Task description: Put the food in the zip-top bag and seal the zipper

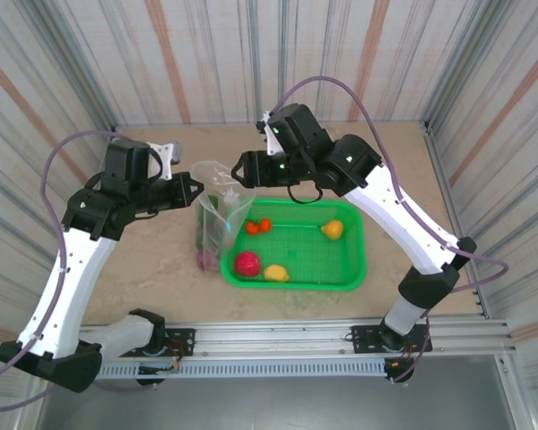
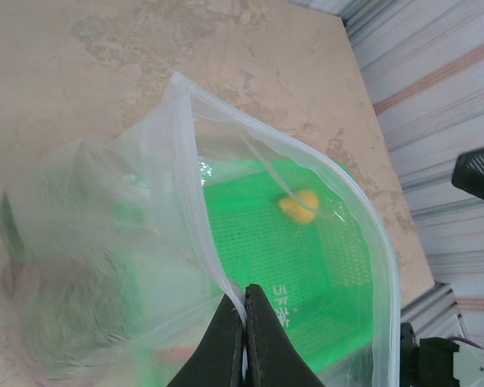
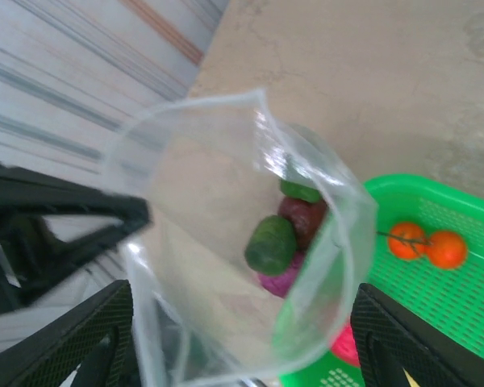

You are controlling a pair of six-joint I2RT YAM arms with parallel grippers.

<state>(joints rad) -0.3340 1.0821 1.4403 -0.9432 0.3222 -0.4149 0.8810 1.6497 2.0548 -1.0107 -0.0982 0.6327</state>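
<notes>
the pale, stone-patterned table [image 1: 161,264] carries everything. on its right half sits a green mesh basket [image 1: 351,269]. right beside the basket's left edge stands the zip-top bag [image 1: 217,199], clear and floppy, with its mouth lifted and spread open between the two arms.

the left gripper [image 1: 195,188] reaches in from the left. in the left wrist view its jaws are pressed together on the zipper [image 2: 192,173], pinching the bag's rim. the right gripper [image 1: 244,167] hangs at the far right side of the bag's mouth. in the right wrist view its jaws stand wide apart with the open mouth between them and nothing gripped. whether they touch the plastic cannot be told.

part of the food lies in the basket: a red fruit [image 1: 247,263] at the near left, a yellow piece [image 1: 276,273] just beside it, a yellow-orange piece [image 1: 333,229] towards the far right, and a pair of small orange pieces [image 1: 258,226] at the far left corner.

the rest lies at the bottom of the bag: a dark red piece [image 3: 306,219], a round green piece [image 3: 270,244] touching it, a purple piece [image 3: 282,282] underneath, and a smaller green piece [image 3: 300,192] behind.
</notes>
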